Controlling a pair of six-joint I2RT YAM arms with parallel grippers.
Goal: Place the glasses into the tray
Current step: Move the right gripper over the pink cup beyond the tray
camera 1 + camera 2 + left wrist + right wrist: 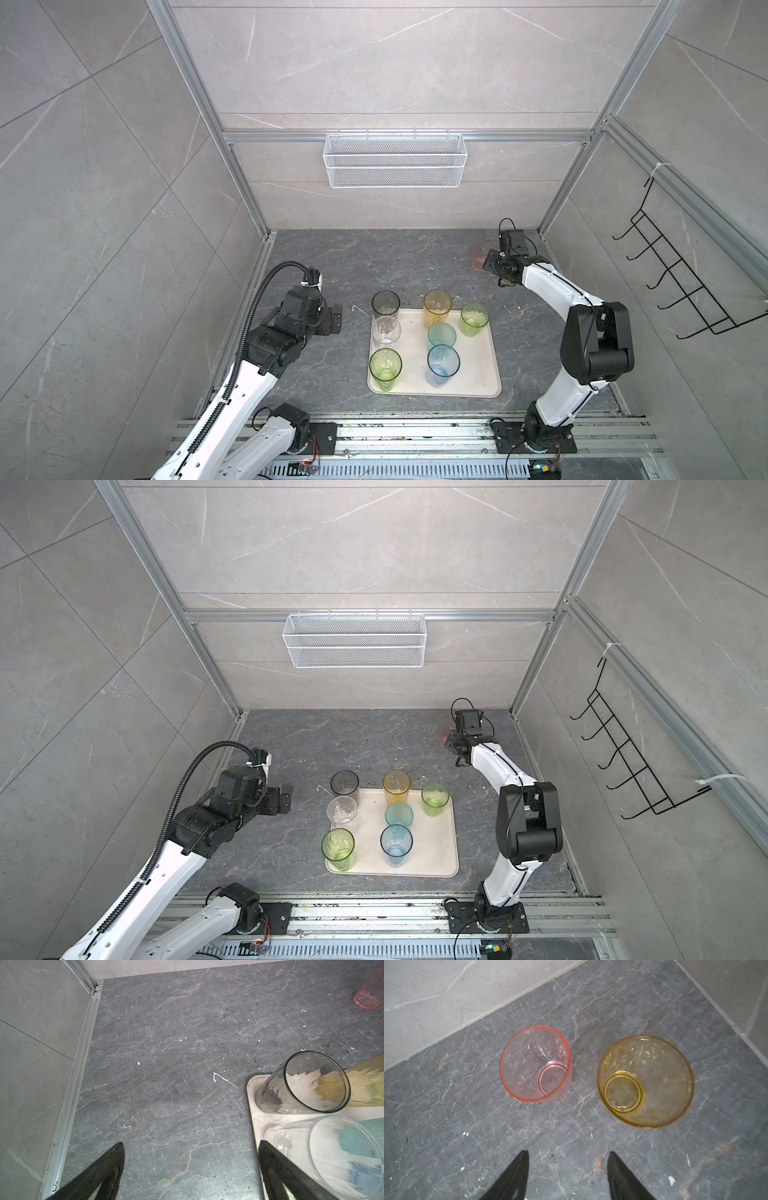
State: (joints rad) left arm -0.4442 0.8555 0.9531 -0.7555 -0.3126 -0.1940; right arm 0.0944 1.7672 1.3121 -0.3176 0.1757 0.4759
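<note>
The cream tray (478, 374) lies mid-table with several glasses standing in it: smoky grey (385, 302), clear (386, 330), green (385, 365), amber (437, 305), a second green (474, 316), teal (441, 336) and blue (443, 363). A pink glass (535, 1064) and another amber glass (645, 1081) stand upright on the stone near the back right corner. My right gripper (568, 1152) hovers above and short of them, open and holding nothing. My left gripper (191, 1142) is wide open over bare stone left of the tray (254, 1105), beside the clear glass (332, 1153).
A white wire mesh basket (395, 160) hangs on the back wall. A black wire hook rack (673, 270) is fixed to the right wall. Aluminium frame posts close in the table's corners, and a mounting rail (415, 436) runs along the front edge.
</note>
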